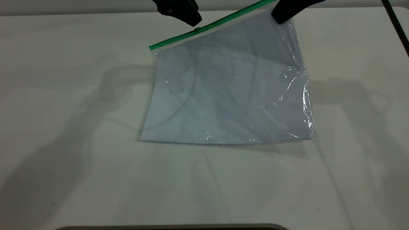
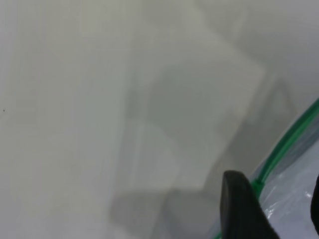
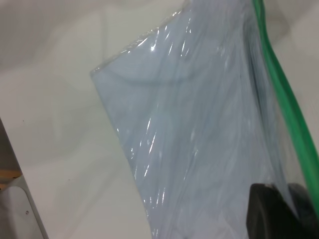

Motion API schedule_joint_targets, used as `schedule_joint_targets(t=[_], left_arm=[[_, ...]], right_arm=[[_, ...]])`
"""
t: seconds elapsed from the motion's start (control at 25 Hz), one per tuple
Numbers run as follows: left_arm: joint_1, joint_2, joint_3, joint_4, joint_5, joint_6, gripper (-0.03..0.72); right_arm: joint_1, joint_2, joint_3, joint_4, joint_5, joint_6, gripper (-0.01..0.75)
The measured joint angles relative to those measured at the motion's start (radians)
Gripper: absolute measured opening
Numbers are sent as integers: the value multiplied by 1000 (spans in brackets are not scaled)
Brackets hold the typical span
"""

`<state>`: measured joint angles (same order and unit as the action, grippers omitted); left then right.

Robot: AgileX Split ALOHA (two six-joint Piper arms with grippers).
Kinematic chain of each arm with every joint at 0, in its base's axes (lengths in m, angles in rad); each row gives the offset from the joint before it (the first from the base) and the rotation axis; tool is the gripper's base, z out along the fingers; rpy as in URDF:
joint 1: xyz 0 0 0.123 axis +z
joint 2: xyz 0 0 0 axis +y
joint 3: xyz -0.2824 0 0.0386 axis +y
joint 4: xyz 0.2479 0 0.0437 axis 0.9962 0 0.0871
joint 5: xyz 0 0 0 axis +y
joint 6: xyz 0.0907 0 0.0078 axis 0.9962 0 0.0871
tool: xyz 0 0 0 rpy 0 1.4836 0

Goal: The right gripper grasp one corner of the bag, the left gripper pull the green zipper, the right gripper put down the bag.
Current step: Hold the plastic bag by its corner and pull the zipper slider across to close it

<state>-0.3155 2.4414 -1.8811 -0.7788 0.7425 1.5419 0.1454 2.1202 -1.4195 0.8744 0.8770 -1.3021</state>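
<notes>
The bag (image 1: 230,92), a clear pouch with white sheets inside, has its near edge on the table and its far right corner raised. The green zipper (image 1: 207,27) runs along its far edge, with the slider tab (image 1: 197,29) about midway. My right gripper (image 1: 279,17) is shut on the raised corner of the bag (image 1: 286,24); in the right wrist view (image 3: 286,209) the plastic (image 3: 199,129) is pinched between the jaws beside the zipper (image 3: 289,114). My left gripper (image 1: 191,20) hangs just behind the slider, open; in the left wrist view (image 2: 279,209) the zipper (image 2: 284,144) runs past one finger (image 2: 239,209).
The white table (image 1: 64,127) spreads around the bag on all sides. A black cable (image 1: 397,28) hangs at the far right. A dark rounded edge (image 1: 172,227) shows at the table's near side.
</notes>
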Motion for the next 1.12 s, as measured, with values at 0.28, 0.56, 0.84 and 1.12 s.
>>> schedule_joint_targets(t=[0.28,0.56,0.84,1.12], left_arm=[[-9,54,-5,-54,-46,29,371],[-9,58,-9,-95,-54,61,267],[-9,58,-9,-51,-54,28,200],[-9,58,-9,-34,-50,7,224]], right_arm=[[0,0,0,1,3,0,34],[0,0,0,1,3,0,34],[0,0,0,1,4,0,34],[0,0,0,1,4,0,34]])
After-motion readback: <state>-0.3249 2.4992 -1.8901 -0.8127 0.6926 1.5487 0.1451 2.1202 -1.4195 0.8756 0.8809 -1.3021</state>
